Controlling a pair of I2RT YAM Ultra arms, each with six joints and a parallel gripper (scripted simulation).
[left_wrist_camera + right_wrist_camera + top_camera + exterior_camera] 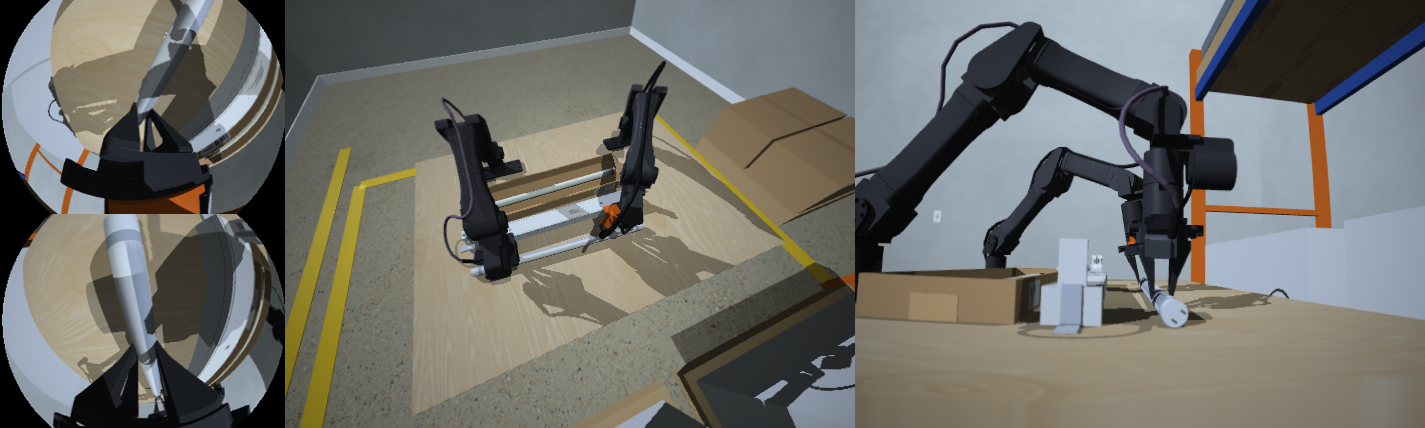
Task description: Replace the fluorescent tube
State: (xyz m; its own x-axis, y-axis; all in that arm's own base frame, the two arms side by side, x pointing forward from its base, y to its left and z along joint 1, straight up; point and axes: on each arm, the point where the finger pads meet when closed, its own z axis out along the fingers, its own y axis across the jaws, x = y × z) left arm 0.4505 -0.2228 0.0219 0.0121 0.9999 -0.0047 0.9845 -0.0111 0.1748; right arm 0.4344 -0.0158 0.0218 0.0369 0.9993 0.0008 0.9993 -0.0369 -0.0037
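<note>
The LED tube [550, 250] [1167, 306] [167, 62] [126, 295] lies along the front of the grey light fixture [545, 220] [1072, 285] [225, 115], low over the wooden bench [485, 325]. My right gripper [497, 267] [1160, 290] [145, 345] is shut on the tube near its pinned end cap. My left gripper [610, 232] [141, 107] is shut on the tube near its other end. The old fluorescent tube [555, 187] lies inside the open brown carton [545, 172] [955, 300] behind the fixture. I cannot tell whether the LED tube touches the bench.
The fixture's upright white lampholder [1072, 260] stands close beside the right gripper. Large cardboard boxes [785, 145] sit off the bench to the right. Yellow floor lines [330, 280] run on the left. An orange and blue rack [1317, 165] stands behind.
</note>
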